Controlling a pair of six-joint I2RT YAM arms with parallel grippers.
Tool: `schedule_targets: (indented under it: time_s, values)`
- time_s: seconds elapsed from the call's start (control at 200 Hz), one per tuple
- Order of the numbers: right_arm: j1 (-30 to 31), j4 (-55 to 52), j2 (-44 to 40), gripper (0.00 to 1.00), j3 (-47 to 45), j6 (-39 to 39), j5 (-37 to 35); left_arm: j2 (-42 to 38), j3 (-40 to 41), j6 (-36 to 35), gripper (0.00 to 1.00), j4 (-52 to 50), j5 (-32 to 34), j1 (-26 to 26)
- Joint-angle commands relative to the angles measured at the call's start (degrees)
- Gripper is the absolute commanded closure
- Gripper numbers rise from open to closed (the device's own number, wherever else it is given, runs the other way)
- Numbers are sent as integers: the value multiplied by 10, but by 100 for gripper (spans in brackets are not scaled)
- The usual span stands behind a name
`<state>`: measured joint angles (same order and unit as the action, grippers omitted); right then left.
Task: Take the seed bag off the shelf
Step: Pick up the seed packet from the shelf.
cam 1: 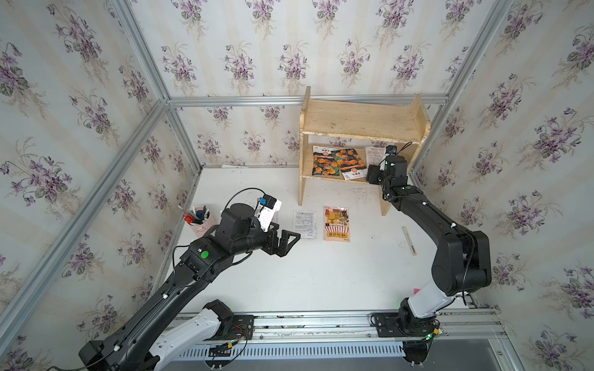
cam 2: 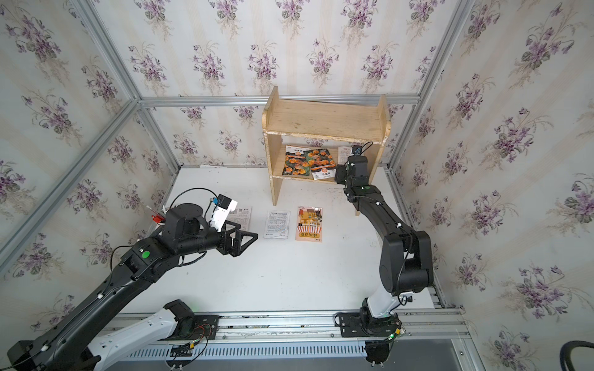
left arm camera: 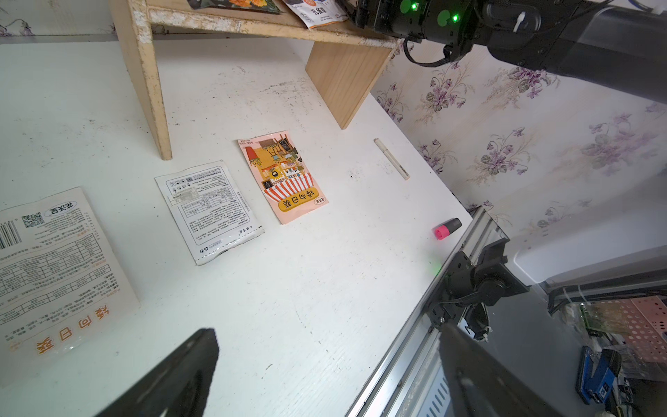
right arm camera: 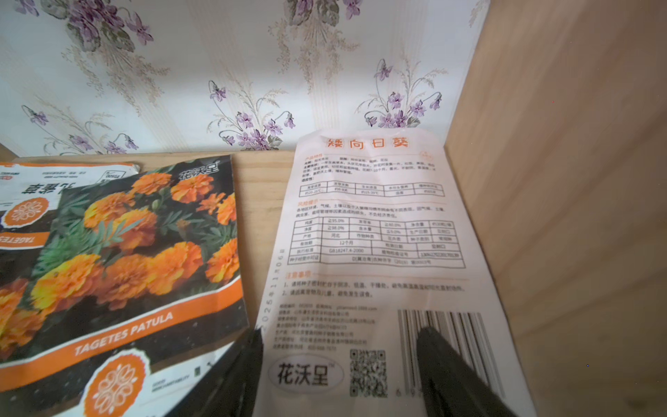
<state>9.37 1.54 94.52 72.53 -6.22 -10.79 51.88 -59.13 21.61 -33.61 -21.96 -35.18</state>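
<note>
My right gripper [right arm camera: 343, 330] sits inside the shelf's [cam 1: 360, 119] lower tier, fingers spread above the pale seed bag [right arm camera: 368, 224]. The bag lies flat at the tier's right end, next to the side panel and beside the marigold bags [right arm camera: 144, 234]. My left gripper [cam 1: 289, 239] hovers before the shelf, fingers wide apart and empty.

Tight lane between marigold packet [right arm camera: 144, 245] and side panel [right arm camera: 559, 180] of shelf [cam 1: 360, 120].
</note>
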Motion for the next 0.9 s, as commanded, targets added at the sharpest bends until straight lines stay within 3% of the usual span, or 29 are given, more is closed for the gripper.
schedule_targets:
  time_s: [0.0,0.52,0.899]
  values:
    - [0,22,1,28,5,5,-8,0,-5,-2,0,7,-5,0]
    - [1,36,-75,28,-39,2,23,16,-12,-1,0,21,-15,-1]
    - [0,87,-32,28,-22,25,-1,25,-21,-4,0,19,-12,-2]
